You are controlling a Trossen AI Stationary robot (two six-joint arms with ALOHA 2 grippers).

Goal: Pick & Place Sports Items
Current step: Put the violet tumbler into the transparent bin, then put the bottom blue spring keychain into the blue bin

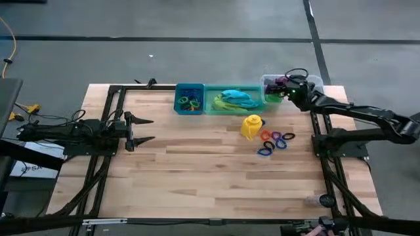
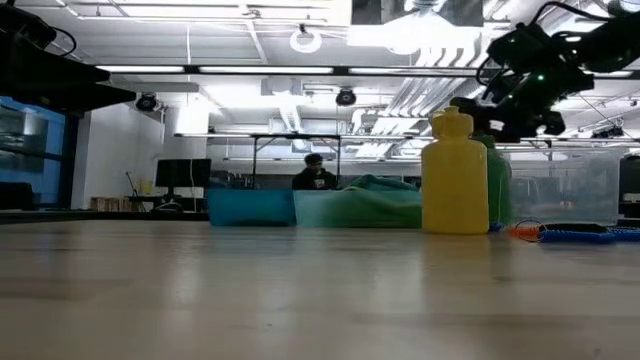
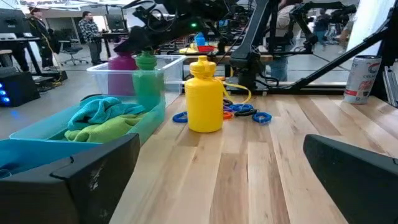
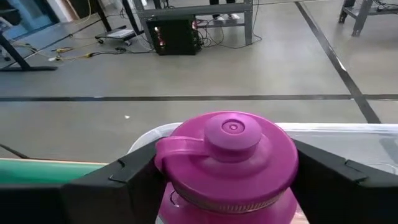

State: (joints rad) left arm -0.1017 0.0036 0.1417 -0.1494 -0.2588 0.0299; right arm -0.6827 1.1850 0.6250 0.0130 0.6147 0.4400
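Purple bottle (image 4: 227, 162) sat between the right claw's (image 4: 227, 186) fingers, right over the clear bin (image 1: 314, 82), fingers hugging its cap. Yellow bottle (image 1: 252, 126) stood just in front of the green bin (image 1: 211, 103). Left claw (image 1: 146, 130) hung wide open, holding nothing, well away from that bin

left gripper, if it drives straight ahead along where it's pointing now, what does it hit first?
Probably the yellow bottle. The left gripper, open, points across the table toward it, with bare wood between. The rings lie just beyond. Depth is hard to judge, so it might narrowly pass the bottle.
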